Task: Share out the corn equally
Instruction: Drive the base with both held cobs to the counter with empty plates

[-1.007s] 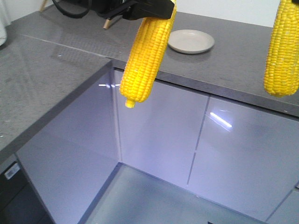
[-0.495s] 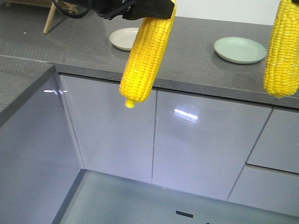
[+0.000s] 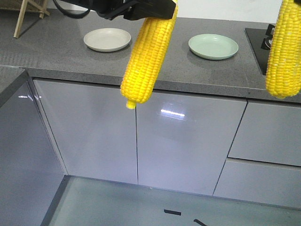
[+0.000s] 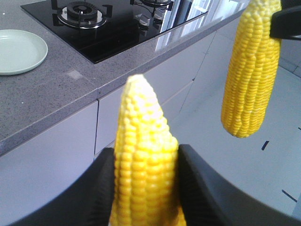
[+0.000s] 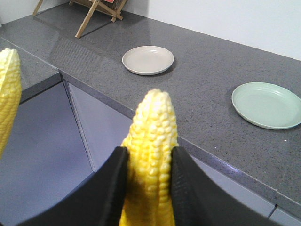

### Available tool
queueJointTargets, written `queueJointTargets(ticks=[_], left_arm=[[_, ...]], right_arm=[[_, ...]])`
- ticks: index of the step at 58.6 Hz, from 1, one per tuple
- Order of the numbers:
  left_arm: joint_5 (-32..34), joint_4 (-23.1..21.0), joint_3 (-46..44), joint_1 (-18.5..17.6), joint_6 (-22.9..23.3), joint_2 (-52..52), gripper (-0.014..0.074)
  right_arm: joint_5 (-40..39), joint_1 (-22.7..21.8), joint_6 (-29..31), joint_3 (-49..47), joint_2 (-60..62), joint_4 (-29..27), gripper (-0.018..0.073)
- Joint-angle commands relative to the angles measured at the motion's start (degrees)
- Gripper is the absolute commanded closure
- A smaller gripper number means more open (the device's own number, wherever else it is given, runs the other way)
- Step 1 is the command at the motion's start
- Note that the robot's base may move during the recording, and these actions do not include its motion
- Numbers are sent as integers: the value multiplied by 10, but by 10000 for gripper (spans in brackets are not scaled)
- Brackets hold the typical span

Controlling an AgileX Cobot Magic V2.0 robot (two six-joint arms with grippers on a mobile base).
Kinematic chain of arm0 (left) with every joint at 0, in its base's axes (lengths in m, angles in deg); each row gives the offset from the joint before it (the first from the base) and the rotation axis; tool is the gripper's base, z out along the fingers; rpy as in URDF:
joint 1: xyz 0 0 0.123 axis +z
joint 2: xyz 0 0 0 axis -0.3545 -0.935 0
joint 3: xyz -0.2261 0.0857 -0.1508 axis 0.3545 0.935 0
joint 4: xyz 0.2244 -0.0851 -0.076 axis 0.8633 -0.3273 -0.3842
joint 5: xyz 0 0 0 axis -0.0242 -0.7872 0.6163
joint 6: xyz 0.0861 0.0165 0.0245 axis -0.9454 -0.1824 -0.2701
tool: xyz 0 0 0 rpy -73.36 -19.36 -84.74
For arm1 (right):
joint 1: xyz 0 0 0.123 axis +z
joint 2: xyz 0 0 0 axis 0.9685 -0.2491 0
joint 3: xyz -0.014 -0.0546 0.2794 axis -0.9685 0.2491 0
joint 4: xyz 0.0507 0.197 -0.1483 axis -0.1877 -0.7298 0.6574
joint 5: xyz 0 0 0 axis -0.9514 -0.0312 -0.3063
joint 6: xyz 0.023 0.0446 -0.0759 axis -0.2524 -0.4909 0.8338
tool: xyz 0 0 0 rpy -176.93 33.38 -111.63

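Yellow corn (image 4: 146, 165) pinched between left fingers (image 4: 211, 188); right fingers (image 5: 101, 188) likewise.

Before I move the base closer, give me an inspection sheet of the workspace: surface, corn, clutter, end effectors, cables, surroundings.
Surface: grey counter bearing a beige plate and a green plate, both bare.
Job's things: left cob and right cob hang downward in the air, neither on a plate.
Clutter: nothing seen.
End effectors: left end effector shut on the left cob; right end effector shut on the right cob.
Cables: black cable loops beside the left arm.
Surroundings: gas hob at the counter's right, cabinet fronts below, wooden frame at the far left.
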Motion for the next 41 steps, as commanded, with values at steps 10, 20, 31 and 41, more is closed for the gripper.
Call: queueJointTargets(ticks=[10,20,31,41], left_arm=[[31,-26,-18,0,3,24,603],[31,-26,-18,0,3,24,603],[31,-26,-18,0,3,24,603],[31,-26,-18,0,3,24,603]], right_arm=[[-29,-4,2,-18,12,-25,564],[-29,-4,2,-18,12,-25,564],[-29,-4,2,-18,12,-25,564],[-29,-4,2,-18,12,-25,564]])
